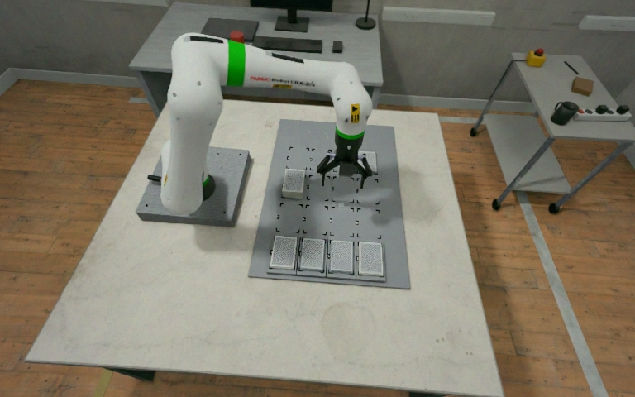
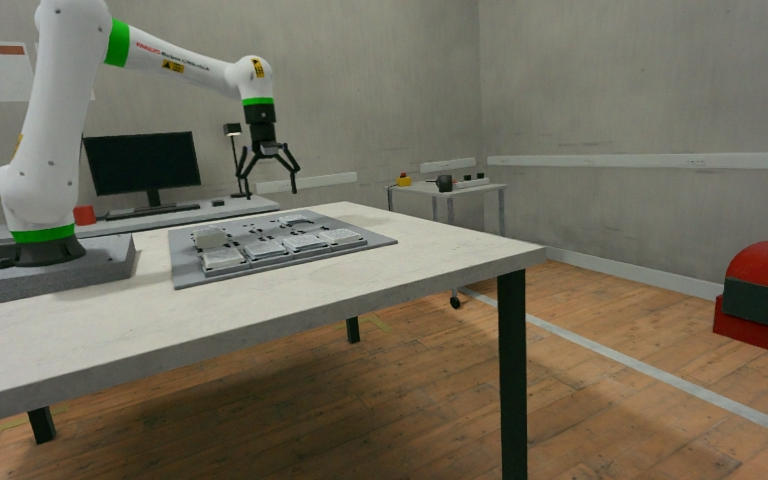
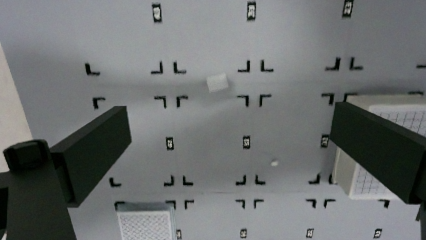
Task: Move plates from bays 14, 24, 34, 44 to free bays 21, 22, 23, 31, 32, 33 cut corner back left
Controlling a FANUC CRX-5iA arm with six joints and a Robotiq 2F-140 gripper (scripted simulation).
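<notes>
In the top view, sealed plates stand on column 4's raised floors: bay 14's plate (image 1: 284,252) (image 2: 223,259), bay 24's plate (image 1: 312,255) (image 2: 265,249), bay 34's plate (image 1: 341,256) (image 2: 305,243) and bay 44's plate (image 1: 370,259) (image 2: 341,236). They look flat; cut corners are too small to tell. The gripper (image 1: 342,185) (image 2: 271,194) (image 3: 230,150) is open and empty, high above rows 2 and 3 around column 2. No plate shows in bays 21, 22, 23, 31, 32 or 33. A small white bit (image 3: 274,163) lies inside bay 22.
The tall sealed block (image 1: 293,182) (image 2: 209,237) stands in bay 12. Bay 41's plate (image 1: 370,161) (image 3: 145,224) is partly hidden by the gripper in the top view. A small white square (image 3: 217,82) lies between bays 32 and 33.
</notes>
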